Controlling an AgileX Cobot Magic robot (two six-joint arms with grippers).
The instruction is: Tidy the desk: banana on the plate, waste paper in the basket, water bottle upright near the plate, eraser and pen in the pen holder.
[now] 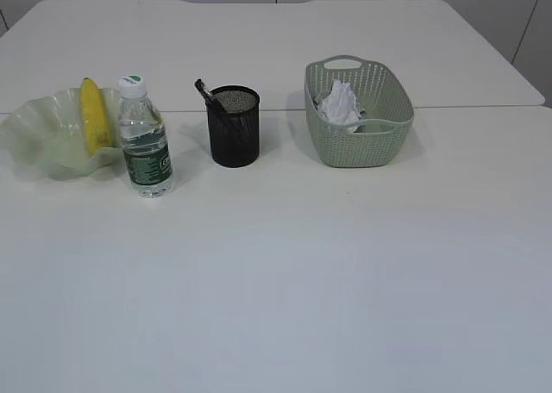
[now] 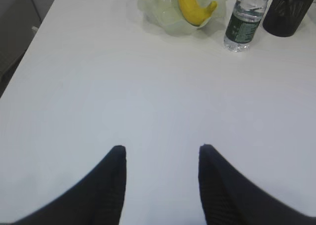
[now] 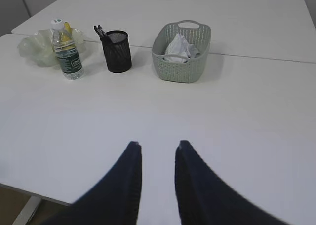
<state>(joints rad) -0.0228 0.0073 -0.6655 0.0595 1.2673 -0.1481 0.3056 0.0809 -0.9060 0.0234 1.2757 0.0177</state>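
The banana [image 1: 93,117] lies in the pale green plate [image 1: 34,139] at the far left of the desk [image 1: 302,264]. The water bottle [image 1: 144,139] stands upright right beside the plate. A pen [image 1: 205,93] sticks out of the black mesh pen holder [image 1: 234,126]. The waste paper [image 1: 341,106] sits inside the sage-green basket [image 1: 379,143]. The eraser is not visible. Neither gripper shows in the exterior view. My left gripper [image 2: 162,148] is open over bare desk, well short of the plate [image 2: 163,15]. My right gripper [image 3: 157,145] is open and empty, short of the basket [image 3: 180,67].
A seam [image 1: 483,107] crosses the desk behind the basket. The desk's left edge [image 2: 29,42] shows in the left wrist view, its near edge [image 3: 29,193] in the right wrist view.
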